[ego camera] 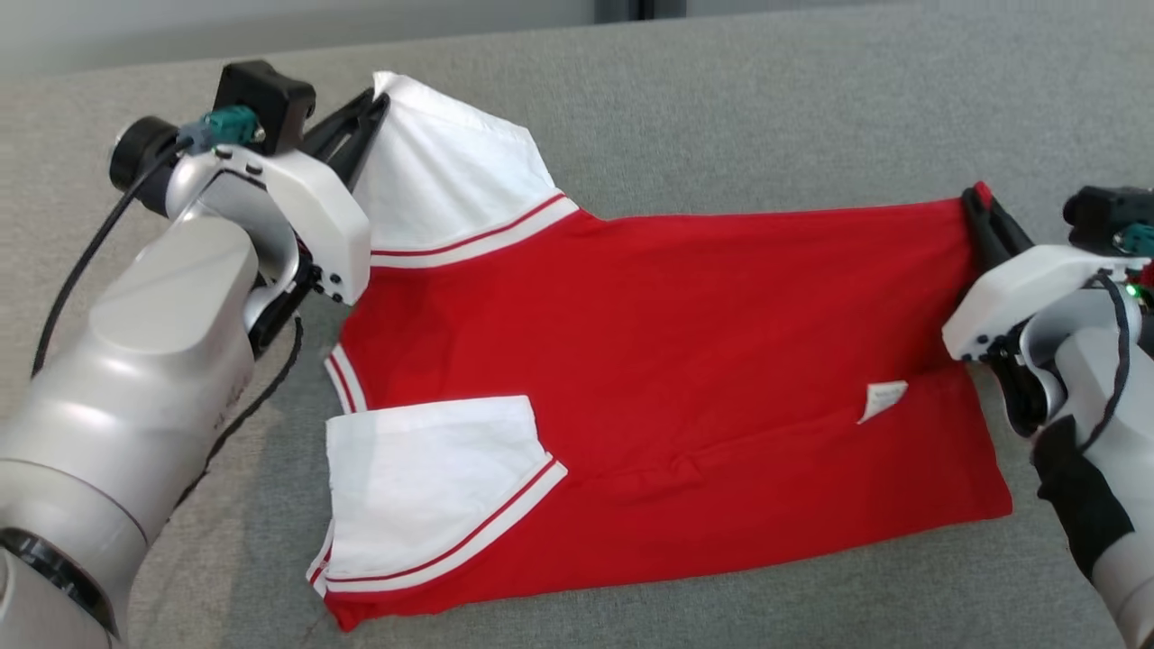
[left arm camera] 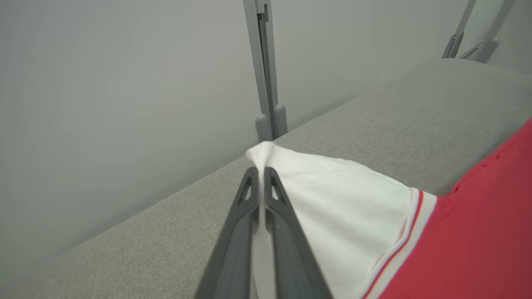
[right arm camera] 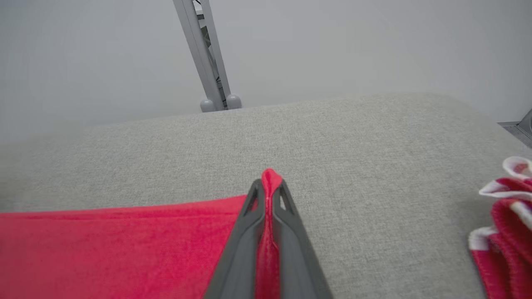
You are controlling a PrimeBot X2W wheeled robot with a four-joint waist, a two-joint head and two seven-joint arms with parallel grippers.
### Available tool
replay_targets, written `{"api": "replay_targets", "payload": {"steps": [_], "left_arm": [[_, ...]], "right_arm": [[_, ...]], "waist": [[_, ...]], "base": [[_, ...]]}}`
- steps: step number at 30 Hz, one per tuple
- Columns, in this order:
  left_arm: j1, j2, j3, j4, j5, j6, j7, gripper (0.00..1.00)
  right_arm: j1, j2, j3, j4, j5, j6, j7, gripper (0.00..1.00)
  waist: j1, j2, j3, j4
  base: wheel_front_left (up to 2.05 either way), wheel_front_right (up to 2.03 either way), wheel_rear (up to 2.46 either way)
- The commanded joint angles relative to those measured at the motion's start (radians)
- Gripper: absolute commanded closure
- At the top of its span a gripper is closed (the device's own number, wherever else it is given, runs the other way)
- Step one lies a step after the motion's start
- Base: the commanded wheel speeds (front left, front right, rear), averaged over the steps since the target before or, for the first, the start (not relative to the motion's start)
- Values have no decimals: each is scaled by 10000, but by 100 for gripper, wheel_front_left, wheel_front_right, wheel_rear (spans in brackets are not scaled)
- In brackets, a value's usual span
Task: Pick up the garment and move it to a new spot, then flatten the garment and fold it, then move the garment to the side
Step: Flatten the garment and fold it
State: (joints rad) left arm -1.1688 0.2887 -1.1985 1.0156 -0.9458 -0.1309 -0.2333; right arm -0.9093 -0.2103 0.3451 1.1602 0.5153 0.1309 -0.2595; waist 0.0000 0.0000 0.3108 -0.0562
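A red garment with white sleeves lies spread across the grey padded surface. One white sleeve points to the far left, another white sleeve lies at the near left. My left gripper is shut on the tip of the far white sleeve, and its fingers pinch the white cloth between them. My right gripper is shut on the red hem corner at the garment's far right. A small white label shows near the right edge.
A pale wall with a grey upright rail runs behind the far edge of the surface. Another red and white piece of cloth lies at the right in the right wrist view. Bare grey surface lies beyond the garment.
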Motion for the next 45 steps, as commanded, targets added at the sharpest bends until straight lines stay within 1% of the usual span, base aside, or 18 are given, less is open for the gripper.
{"api": "replay_targets", "payload": {"steps": [1, 4, 7, 10, 14, 17, 20, 24, 30, 36, 45], "left_arm": [[249, -16, 170, -36, -79, 28, -170, 100], [802, -61, 440, -322, 11, 212, -308, 100], [1516, 64, 1237, -1240, 261, 611, -322, 100], [2686, 177, 1957, -2327, 762, 1068, -317, 100], [4212, 345, 2617, -3660, 1534, 1645, -321, 100], [5403, 336, 3001, -4473, 1982, 1984, -320, 100], [6398, 226, 3199, -5015, 2313, 2139, -323, 100], [7446, 22, 3440, -5378, 2580, 2216, -323, 100], [8593, -199, 3729, -5485, 2897, 2122, -324, 100], [9215, -380, 4030, -5470, 3091, 2028, -324, 100], [9942, -533, 4943, -5731, 3464, 1894, -323, 100]], "right_arm": [[461, -162, -236, -219, -153, -4, -63, 100], [1042, -209, -761, -726, -502, -4, -65, 100], [1662, -152, -1256, -1069, -874, -4, -66, 100], [2230, -82, -1741, -1402, -1230, -4, -66, 100], [2918, 44, -2299, -1891, -1726, -4, -60, 100], [3398, 156, -2679, -2191, -2042, -4, -61, 100], [3857, 272, -2989, -2368, -2280, -4, -61, 100], [4381, 419, -3364, -2415, -2512, -4, -61, 100], [4896, 649, -3802, -2376, -2756, -4, -62, 100], [5173, 738, -4074, -2392, -2938, -4, -62, 100], [5662, 773, -4527, -2532, -3207, -4, -62, 100]], "waist": [[0, 0, -380, 132], [0, 0, -762, 284], [0, 0, -1112, 439], [0, 0, -1451, 612], [0, 0, -1835, 775], [0, 0, -2044, 855], [0, 0, -2241, 933], [0, 0, -2485, 977], [0, 0, -2766, 1037], [0, 0, -2920, 1149], [0, 0, -3091, 1326]], "base": [[0, 0, 0], [0, 0, 0], [0, 0, 0], [0, 0, 0], [0, 0, 0], [0, 0, 0], [0, 0, 0], [0, 0, 0], [0, 0, 0], [0, 0, 0], [0, 0, 0]]}}
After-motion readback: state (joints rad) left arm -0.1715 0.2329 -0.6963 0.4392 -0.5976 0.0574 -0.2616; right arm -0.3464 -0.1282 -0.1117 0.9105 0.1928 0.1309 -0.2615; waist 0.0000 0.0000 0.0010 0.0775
